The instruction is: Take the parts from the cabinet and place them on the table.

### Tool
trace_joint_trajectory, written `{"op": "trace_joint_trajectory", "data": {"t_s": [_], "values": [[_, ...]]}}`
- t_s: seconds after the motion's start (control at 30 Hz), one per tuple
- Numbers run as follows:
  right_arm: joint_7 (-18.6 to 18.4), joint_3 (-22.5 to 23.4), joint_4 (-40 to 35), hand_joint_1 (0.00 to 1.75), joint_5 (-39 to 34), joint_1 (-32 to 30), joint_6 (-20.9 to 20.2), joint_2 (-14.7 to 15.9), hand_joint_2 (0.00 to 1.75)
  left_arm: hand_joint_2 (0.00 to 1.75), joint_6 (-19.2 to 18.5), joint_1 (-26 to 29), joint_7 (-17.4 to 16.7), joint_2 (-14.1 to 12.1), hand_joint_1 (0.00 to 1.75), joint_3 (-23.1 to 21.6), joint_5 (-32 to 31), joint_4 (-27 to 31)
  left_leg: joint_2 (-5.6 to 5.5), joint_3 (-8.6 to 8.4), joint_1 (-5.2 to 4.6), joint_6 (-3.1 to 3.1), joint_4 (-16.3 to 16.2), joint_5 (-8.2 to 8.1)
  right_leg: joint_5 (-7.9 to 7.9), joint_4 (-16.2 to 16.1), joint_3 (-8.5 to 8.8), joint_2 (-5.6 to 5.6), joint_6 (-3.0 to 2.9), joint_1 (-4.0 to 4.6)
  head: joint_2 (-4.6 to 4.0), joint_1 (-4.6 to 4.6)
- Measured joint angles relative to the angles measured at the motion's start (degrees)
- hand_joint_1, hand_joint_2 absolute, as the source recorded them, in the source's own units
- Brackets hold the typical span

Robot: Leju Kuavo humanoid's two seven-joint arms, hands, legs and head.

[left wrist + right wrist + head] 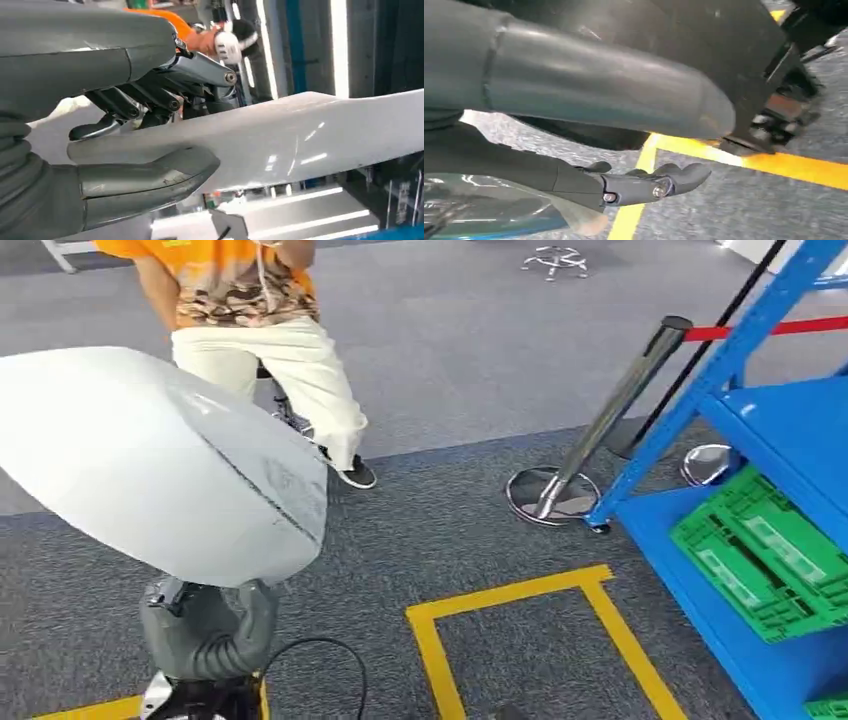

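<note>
Carpet covers the floor, with a blue cabinet on the right holding green crates. Left hand clamps thumb and fingers on a big white part. Right hand hangs with fingers slightly curled, holding nothing.

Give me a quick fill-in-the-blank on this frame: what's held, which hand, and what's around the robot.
1. The white curved part is gripped by the robot's ____ hand.
2. The green crates sit on a ____ shelf rack.
3. The tape lines on the grey carpet are ____.
4. The person sitting ahead wears an ____ top.

Missing words: left; blue; yellow; orange
</note>
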State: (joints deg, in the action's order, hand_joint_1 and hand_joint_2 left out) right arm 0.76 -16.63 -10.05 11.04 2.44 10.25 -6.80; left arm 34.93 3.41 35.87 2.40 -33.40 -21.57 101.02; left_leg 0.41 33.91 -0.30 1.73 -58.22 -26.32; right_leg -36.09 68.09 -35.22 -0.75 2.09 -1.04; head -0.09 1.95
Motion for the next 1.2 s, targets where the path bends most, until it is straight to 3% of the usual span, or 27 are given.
{"op": "trace_joint_trajectory", "data": {"t_s": [0.07, 0.1, 0.13, 0.17, 0.2, 0.23, 0.27, 0.37, 0.4, 0.47, 0.5, 0.57, 0.6, 0.63, 0.67, 0.7, 0.73, 0.77, 0.87, 0.9, 0.93, 0.97, 1.0, 1.07, 1.1, 1.13, 1.2], "values": [[0.0, 0.0, 0.0, 0.0, -0.04, -0.09, 0.0, 0.0, 0.0, 1.75, -0.07, 0.0, -0.02, -0.04, 1.75, 0.02, 0.02, -0.07, -1.11, -0.02, -0.16, 0.18, -0.03, -0.07, -2.31, 7.57, -4.29, 0.59, 0.05, 0.01, 0.0, -0.04], [0.0, 0.0, 0.02, 0.0, -0.07, -0.35, 0.0, 0.0, 0.0, 1.75, -0.33, 0.0, -0.26, -0.04, 1.75, 0.02, 0.45, -0.13, -1.93, -0.1, -0.21, 0.21, -0.06, -0.09, -1.33, 7.98, -4.99, 0.62, 0.0, 0.01, 0.0, -0.04], [0.0, 0.02, 0.02, 0.0, -0.07, -0.45, -0.02, 0.09, 0.0, 1.75, -0.85, -0.01, -0.91, -0.04, 1.75, 0.04, 1.15, -0.2, -2.7, -0.15, -0.21, 0.21, -0.1, -0.1, 0.69, 5.81, -4.37, 0.69, -0.08, 0.01, 0.0, -0.04], [0.02, 0.04, 0.02, 0.0, -0.07, -0.43, -0.02, 0.15, 0.0, 1.75, -1.46, 0.01, -1.66, -0.04, 1.75, 0.09, 1.98, -0.3, -3.44, -0.24, -0.19, 0.15, -0.19, -0.13, 3.38, 1.76, -2.66, 0.87, -0.15, -0.01, 0.0, -0.02], [0.04, 0.07, 0.02, 0.0, -0.04, -0.32, -0.02, 0.18, 0.0, 1.75, -1.94, 0.01, -2.27, -0.04, 1.75, 0.17, 2.77, -0.46, -4.1, -0.32, -0.09, 0.01, -0.31, -0.23, 6.26, -3.57, -0.29, 1.71, -0.26, -0.1, 0.0, -0.02], [0.04, 0.09, 0.02, 0.0, -0.02, -0.21, -0.02, 0.17, 0.0, 1.75, -2.28, 0.04, -2.36, -0.04, 1.75, 0.28, 3.46, -0.57, -4.55, -0.29, -0.03, -0.25, -0.55, -0.4, 7.29, -7.58, 1.35, 3.7, -0.31, -0.3, 0.0, -0.02], [0.0, 0.13, 0.02, 0.0, -0.04, -0.2, -0.02, 0.17, 0.0, 1.75, -2.54, 0.0, -2.36, -0.05, 1.75, 0.54, 4.28, -0.68, -4.99, 0.17, -0.45, -0.6, -1.2, -0.6, 6.55, -9.0, 2.12, 5.52, -0.28, -0.58, 0.0, -0.08], [0.0, 0.26, 0.02, 0.0, -0.04, -0.06, -0.02, 0.17, 0.0, 1.75, -3.06, 0.33, -2.43, -0.09, 1.75, 1.64, 5.44, -0.94, -6.53, 0.49, 0.15, -1.56, -0.72, 0.01, 6.71, -8.54, 2.47, 4.11, -0.9, -0.08, 0.0, -0.04], [0.02, 0.28, 0.02, 0.0, -0.04, -0.02, -0.07, 0.17, 0.0, 1.75, -3.32, 0.33, -2.43, -0.11, 1.75, 1.84, 5.64, -1.05, -7.1, 0.59, 0.12, -1.75, -0.92, -0.14, 6.94, -9.02, 2.69, 3.41, -1.27, -0.52, 0.0, -0.15], [0.11, 0.33, 0.02, 0.0, -0.02, 0.13, -0.54, 0.24, 0.0, 1.75, -3.78, 0.18, -2.4, -0.11, 1.75, 2.06, 6.05, -1.11, -3.0, 1.99, -0.07, -2.36, -4.43, -2.6, 6.87, -9.21, 3.13, 2.21, -1.74, -0.35, 0.0, -0.66], [0.11, 0.35, 0.02, 0.0, -0.02, 0.15, -0.74, 0.28, 0.0, 1.75, -3.91, 0.09, -2.4, -0.02, 1.75, 2.08, 6.1, -1.16, -1.99, 3.92, 0.09, -2.66, -8.71, -4.72, 6.74, -9.21, 3.29, 1.45, -1.98, -0.2, 0.0, -0.57], [0.07, 0.39, 0.02, 0.0, -0.02, 0.11, -0.92, 0.44, 0.0, 1.75, -4.07, 0.17, -2.4, -0.04, 1.75, 2.27, 6.21, -1.38, -1.26, 7.97, 0.31, -2.93, -17.06, -7.82, 6.49, -9.21, 3.39, -0.09, -2.16, -0.04, 0.0, -0.61], [0.07, 0.42, 0.02, 0.0, -0.02, 0.12, -0.92, 0.52, 0.0, 1.75, -4.07, 0.23, -2.4, -0.04, 1.75, 2.58, 6.21, -1.53, -1.17, 8.51, 0.37, -2.98, -17.99, -7.49, 6.44, -9.21, 3.43, -0.7, -2.16, -0.01, 0.0, -0.59], [0.09, 0.44, 0.02, 0.0, -0.02, 0.2, -0.87, 0.55, 0.0, 1.75, -4.09, 0.25, -2.4, -0.04, 1.75, 2.76, 6.21, -1.6, -1.11, 7.9, 0.38, -2.88, -16.64, -6.16, 6.32, -9.21, 3.51, -1.27, -2.18, 0.0, 0.0, -0.61], [0.07, 0.46, 0.02, 0.0, -0.02, 0.32, -0.87, 0.57, 0.0, 1.75, -4.09, 0.25, -2.4, -0.04, 1.75, 2.89, 6.23, -1.62, -0.98, 6.16, 0.37, -2.69, -13.08, -3.84, 6.2, -9.21, 3.67, -1.79, -2.15, 0.03, 0.0, -0.61], [0.09, 0.46, 0.02, 0.0, -0.02, 0.44, -0.87, 0.57, 0.0, 1.75, -4.07, 0.24, -2.4, -0.04, 1.75, 2.97, 6.23, -1.6, -0.44, 3.36, 0.27, -2.35, -7.61, -1.07, 6.03, -9.21, 3.99, -2.35, -2.1, 0.06, 0.0, -0.59], [0.09, 0.46, 0.02, 0.0, -0.02, 0.5, -0.87, 0.57, 0.0, 1.75, -4.07, 0.23, -2.4, -0.02, 1.75, 2.99, 6.21, -1.6, 1.34, 0.93, -0.02, -1.88, -2.92, 0.75, 5.86, -9.24, 4.23, -2.71, -2.02, 0.06, 0.0, -0.61], [0.11, 0.46, 0.02, 0.0, -0.02, 0.54, -0.87, 0.57, 0.0, 1.75, -4.07, 0.15, -2.43, -0.02, 1.75, 2.99, 6.23, -1.62, 3.44, 0.12, -0.8, -1.64, -1.47, -0.36, 5.64, -9.19, 4.25, -3.12, -1.7, 0.39, 0.0, -0.57], [0.22, 0.48, 0.0, 0.0, 0.04, 0.59, -0.81, 0.59, 0.0, 1.75, -4.04, 0.23, -2.38, 0.0, 1.75, 3.08, 6.19, -1.62, 2.09, 0.36, -1.1, -1.19, -0.81, -0.4, 5.56, -9.6, 4.52, -4.59, -1.06, 0.35, 0.0, -0.61], [0.26, 0.48, -0.02, 0.0, 0.11, 0.77, -0.83, 0.59, 0.0, 1.75, -3.87, 0.24, -2.38, 0.0, 1.75, 3.21, 6.1, -1.62, 1.46, 0.18, -0.95, -0.67, -0.14, -0.14, 5.36, -9.7, 4.95, -5.17, -0.61, 0.46, 0.0, -0.59], [0.26, 0.48, -0.09, 0.0, 0.13, 0.83, -0.83, 0.59, 0.0, 1.75, -3.87, 0.32, -2.38, 0.09, 1.75, 3.26, 5.99, -1.6, 1.15, -0.4, -0.44, -0.29, 0.39, 0.2, 4.64, -9.08, 4.47, -3.79, -0.32, 0.19, 0.0, -0.57], [0.26, 0.48, -0.09, 0.0, 0.15, 0.92, -0.83, 0.59, 0.0, 1.75, -3.87, 0.14, -2.25, 0.15, 1.75, 3.3, 5.95, -1.62, 0.57, -0.48, -0.33, 0.03, 0.47, 0.22, 3.16, -6.76, 3.4, -1.53, -0.37, 0.27, 0.0, -0.42], [0.07, 0.48, -0.09, 0.0, 0.39, 0.94, -0.87, 0.59, 0.0, 1.75, -3.87, 0.1, -2.25, 0.37, 1.75, 3.34, 5.93, -1.62, 0.16, -0.44, -0.26, 0.24, 0.46, 0.18, 1.28, -2.75, 1.41, -0.29, -0.33, 0.25, 0.0, -0.2], [-0.13, 0.46, -0.09, 0.0, 0.66, 0.87, -0.94, 0.63, 0.0, 1.75, -3.78, 0.17, -2.23, 0.37, 1.75, 3.37, 5.79, -1.7, -0.97, -0.46, -0.29, 0.41, 0.42, 0.06, -2.07, 6.26, -3.47, 0.52, -0.15, 0.23, 0.0, -0.07], [-0.22, 0.46, -0.07, 0.0, 0.85, 0.64, -0.98, 0.66, 0.0, 1.75, -3.76, 0.24, -2.23, 0.37, 1.75, 3.41, 5.77, -1.81, -1.78, -0.48, -0.3, 0.43, 0.36, 0.04, -2.01, 8.37, -4.99, 0.58, -0.1, 0.25, 0.0, 0.0], [-0.24, 0.46, -0.07, 0.0, 0.98, 0.53, -0.98, 0.7, 0.0, 1.75, -3.74, 0.29, -2.23, 0.37, 1.75, 3.43, 5.7, -1.9, -2.54, -0.56, -0.27, 0.4, 0.3, 0.02, -0.48, 7.42, -4.95, 0.6, -0.1, 0.24, 0.0, -0.09], [-0.26, 0.46, -0.09, 0.0, 1.01, 0.64, -0.98, 0.81, 0.0, 1.75, -3.72, 0.3, -2.23, 0.37, 1.75, 3.45, 5.35, -1.97, -4.12, -0.7, -0.08, 0.1, -0.05, -0.23, 5.11, -0.84, -1.68, 1.03, -0.09, 0.09, 0.0, -0.07]]}}
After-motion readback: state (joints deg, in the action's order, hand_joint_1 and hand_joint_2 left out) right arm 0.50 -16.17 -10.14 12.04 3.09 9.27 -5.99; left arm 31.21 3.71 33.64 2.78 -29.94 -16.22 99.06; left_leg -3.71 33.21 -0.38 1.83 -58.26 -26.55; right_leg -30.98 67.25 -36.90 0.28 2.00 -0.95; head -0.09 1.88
